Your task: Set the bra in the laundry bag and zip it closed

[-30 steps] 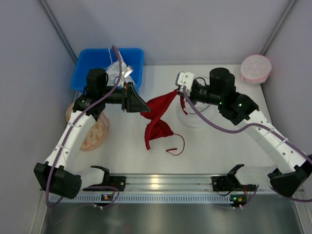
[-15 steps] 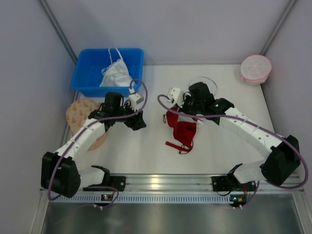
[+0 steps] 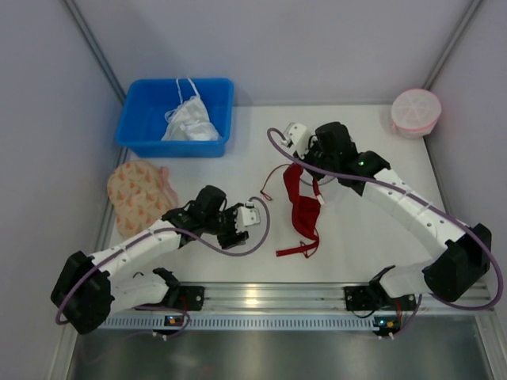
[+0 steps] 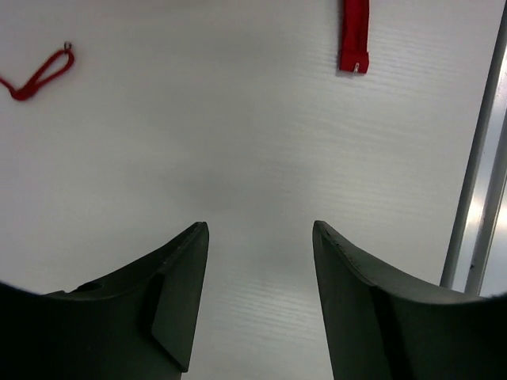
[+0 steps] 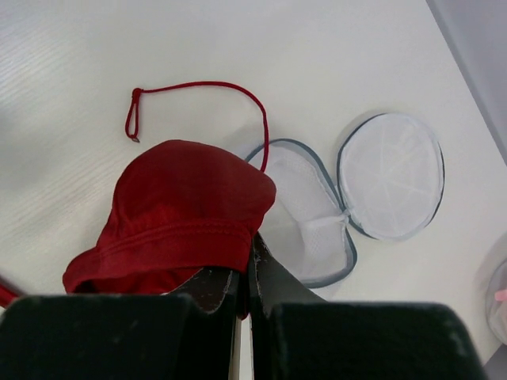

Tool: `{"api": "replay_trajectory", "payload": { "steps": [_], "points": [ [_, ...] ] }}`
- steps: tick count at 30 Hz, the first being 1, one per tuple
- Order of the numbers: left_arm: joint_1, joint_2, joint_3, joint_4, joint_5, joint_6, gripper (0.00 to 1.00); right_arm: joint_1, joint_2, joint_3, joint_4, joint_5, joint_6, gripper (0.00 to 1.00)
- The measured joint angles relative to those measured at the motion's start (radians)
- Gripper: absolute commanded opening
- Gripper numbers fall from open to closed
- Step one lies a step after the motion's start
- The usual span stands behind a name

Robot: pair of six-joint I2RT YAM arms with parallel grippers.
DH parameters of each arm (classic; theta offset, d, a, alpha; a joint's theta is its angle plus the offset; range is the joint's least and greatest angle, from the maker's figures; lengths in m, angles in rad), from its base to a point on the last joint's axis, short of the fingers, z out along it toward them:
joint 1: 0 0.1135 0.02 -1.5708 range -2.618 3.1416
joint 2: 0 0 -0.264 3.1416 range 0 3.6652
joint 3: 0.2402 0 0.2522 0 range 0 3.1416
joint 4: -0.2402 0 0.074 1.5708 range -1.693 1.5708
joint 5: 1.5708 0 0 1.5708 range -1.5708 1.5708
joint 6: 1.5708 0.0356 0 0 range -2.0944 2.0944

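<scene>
Black fingers of my left gripper (image 4: 260,237) stand spread with nothing between them, hovering low over the bare white table (image 3: 372,237) close to the front rail. On the left wrist camera I see only a red strap end (image 4: 354,36) and a loop of string (image 4: 36,75) lying beyond the fingertips.

Just past that, the bra (image 3: 305,214) stretches across the middle of the table. Its lower strap end lies on the surface, and its upper end runs up to my right gripper (image 5: 247,269). That gripper's fingers are pressed together, pinching the dark-red fabric at the edge of a cup. From the right wrist, the cup bulges ahead of the fingers and a thin string curves out past it.

The laundry bag (image 5: 305,210) lies open in two round mesh halves just beyond the cup. The cup overlaps the nearer half's rim in that view, and I cannot tell whether they touch.

The beige patterned disc (image 3: 139,194) sits at the left edge. Farther back are the blue bin (image 3: 135,131) with a white garment (image 3: 190,123) inside and, in the far right corner, a pink mesh bag (image 3: 416,111).
</scene>
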Motion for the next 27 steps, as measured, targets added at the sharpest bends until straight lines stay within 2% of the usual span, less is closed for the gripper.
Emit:
{"api": "replay_trajectory", "payload": {
  "steps": [4,7,12,17,27],
  "points": [
    [-0.175,0.031,0.007,0.087,-0.093,-0.009,0.6,-0.008,-0.007,0.002,-0.04,0.003,0.029,0.0],
    [-0.29,0.11,0.037,0.149,-0.152,-0.037,0.61,-0.016,-0.01,0.0,-0.063,0.005,0.043,0.0],
    [-0.418,0.218,0.053,0.262,-0.217,-0.072,0.62,-0.032,-0.014,0.0,-0.087,0.006,0.059,0.0],
    [-0.478,0.344,0.134,0.305,-0.249,-0.108,0.63,-0.054,-0.015,0.0,-0.098,0.005,0.069,0.0],
    [-0.503,0.568,0.319,0.341,-0.244,-0.154,0.57,-0.086,-0.015,0.0,-0.114,-0.012,0.092,0.0]
  ]
}}
